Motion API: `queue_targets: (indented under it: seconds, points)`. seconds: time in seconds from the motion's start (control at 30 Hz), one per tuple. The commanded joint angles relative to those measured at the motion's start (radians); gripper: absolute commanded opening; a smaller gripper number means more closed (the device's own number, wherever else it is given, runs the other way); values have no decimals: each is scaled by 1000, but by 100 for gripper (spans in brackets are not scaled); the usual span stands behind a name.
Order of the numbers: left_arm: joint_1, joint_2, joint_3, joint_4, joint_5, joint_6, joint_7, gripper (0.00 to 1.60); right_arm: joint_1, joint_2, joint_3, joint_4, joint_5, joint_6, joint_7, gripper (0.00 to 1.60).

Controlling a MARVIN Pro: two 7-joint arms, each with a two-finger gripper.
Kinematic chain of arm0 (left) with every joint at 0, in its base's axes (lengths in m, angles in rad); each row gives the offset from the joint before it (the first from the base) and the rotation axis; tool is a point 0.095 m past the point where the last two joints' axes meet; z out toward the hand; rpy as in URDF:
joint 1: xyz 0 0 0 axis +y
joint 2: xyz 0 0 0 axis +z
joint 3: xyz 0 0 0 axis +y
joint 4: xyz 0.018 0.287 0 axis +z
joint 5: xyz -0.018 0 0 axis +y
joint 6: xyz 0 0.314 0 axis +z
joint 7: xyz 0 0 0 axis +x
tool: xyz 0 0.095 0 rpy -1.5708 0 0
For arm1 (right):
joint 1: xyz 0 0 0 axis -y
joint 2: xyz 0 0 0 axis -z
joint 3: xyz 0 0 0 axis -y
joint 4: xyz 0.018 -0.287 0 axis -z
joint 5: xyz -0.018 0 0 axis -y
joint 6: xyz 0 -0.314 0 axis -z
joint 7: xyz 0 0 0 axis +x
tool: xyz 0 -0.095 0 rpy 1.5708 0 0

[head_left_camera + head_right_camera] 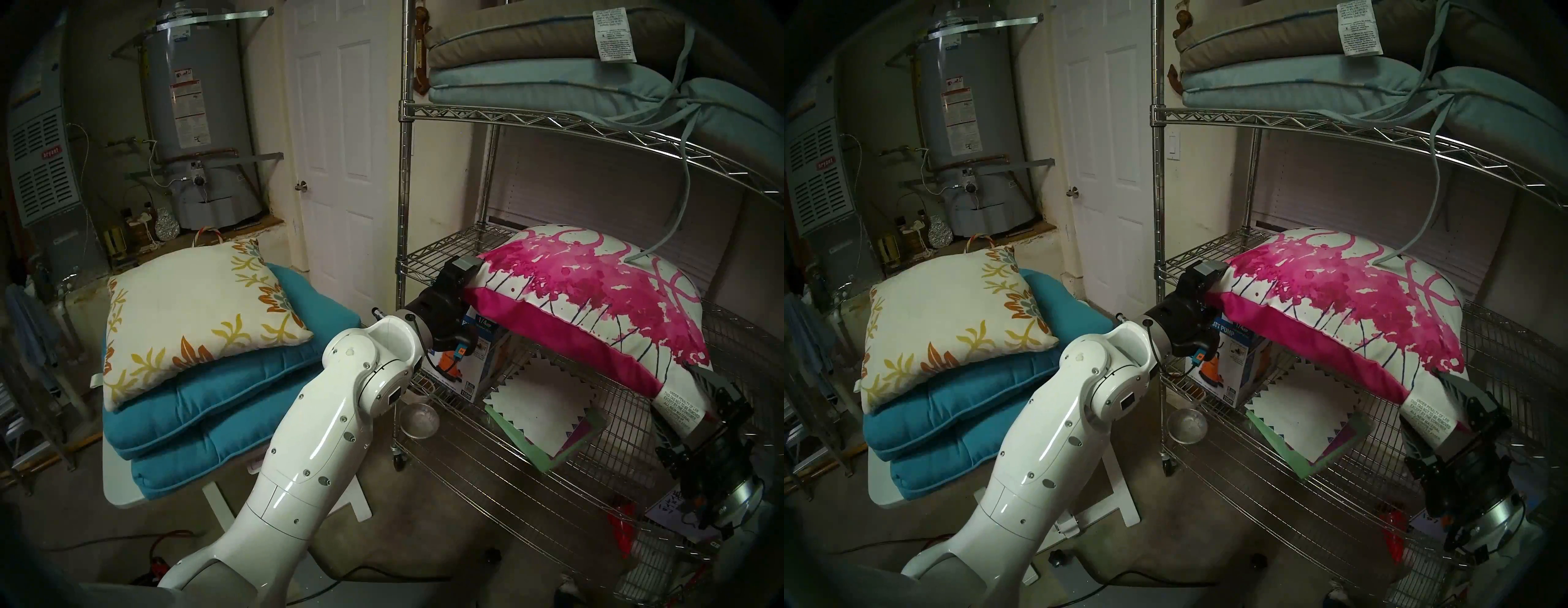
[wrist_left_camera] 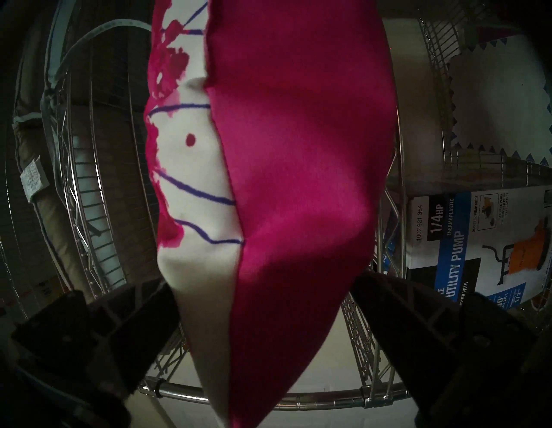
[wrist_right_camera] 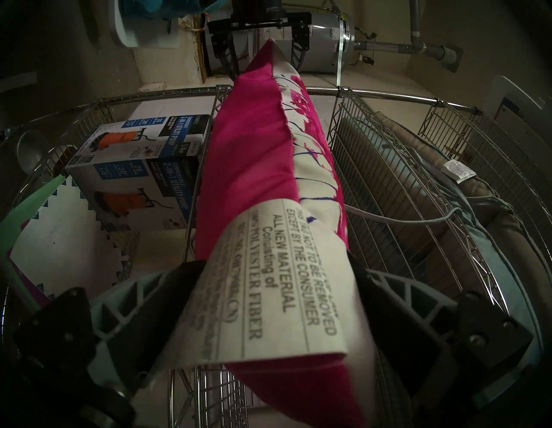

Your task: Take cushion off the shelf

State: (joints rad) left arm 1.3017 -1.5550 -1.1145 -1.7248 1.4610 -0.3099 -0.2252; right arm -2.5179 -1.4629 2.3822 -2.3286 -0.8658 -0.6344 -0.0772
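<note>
- Magenta and white, the cushion in the head stereo left view spans between both grippers at the middle tier of the chrome wire shelf. The left gripper is open around its near-left corner, the right gripper its lower right corner, beside the white law label. Under the cushion, just past the left gripper, stands a utility pump box; well to that gripper's left a white desk carries teal cushions and a floral pillow.
- Head stereo right view: nearly the same scene. The cushion rests on the shelf between the left gripper and right gripper. This eye alone shows a wall switch plate behind the shelf post; grey and pale blue pads lie on the top tier, well above both grippers.
- Left wrist view: here the corner is seen close. Both dark fingers stand open on either side of the cushion corner, white face towards one finger, plain magenta back towards the other. Shelf wire runs behind, and the pump box lies to one side, its printing readable.
- Right wrist view: grey ribbed fingers stand open around the cushion and the law label, whose wording is legible only here. Far beyond, at the cushion's opposite tip, the left gripper's dark body shows before a water heater. The pump box sits to one side of the shelf.
</note>
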Motion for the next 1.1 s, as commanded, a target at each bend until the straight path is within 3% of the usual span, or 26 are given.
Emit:
queue_targets:
  seconds: [0.0, 0.33, 0.4, 0.43, 0.5, 0.57, 1.07]
  points:
    - [-21, -11, 6, 1, 2, -12, 56, 160, 2, 1, 0, -16, 0, -2, -1, 160]
    - [-23, -20, -6, 49, -7, -19, 143, 160, 4, -1, 1, -16, -1, -4, 1, 160]
    - [-15, -7, -18, 27, -63, -64, 89, 160, 4, -1, 1, -16, -1, -4, 1, 160]
    - [-5, -10, -22, 15, -66, -54, 77, 0, 6, 0, -1, -11, 31, 2, 11, 160]
    - [5, -7, -27, 7, -69, -54, 86, 0, 2, 7, 19, -5, 3, -23, -9, 0]
    - [10, -1, -35, 8, -82, -66, 100, 0, -5, 14, 30, -7, 57, -20, 12, 0]
    - [88, 5, -83, -37, -120, -89, 179, 0, 23, 50, 63, -45, 171, 15, 69, 0]
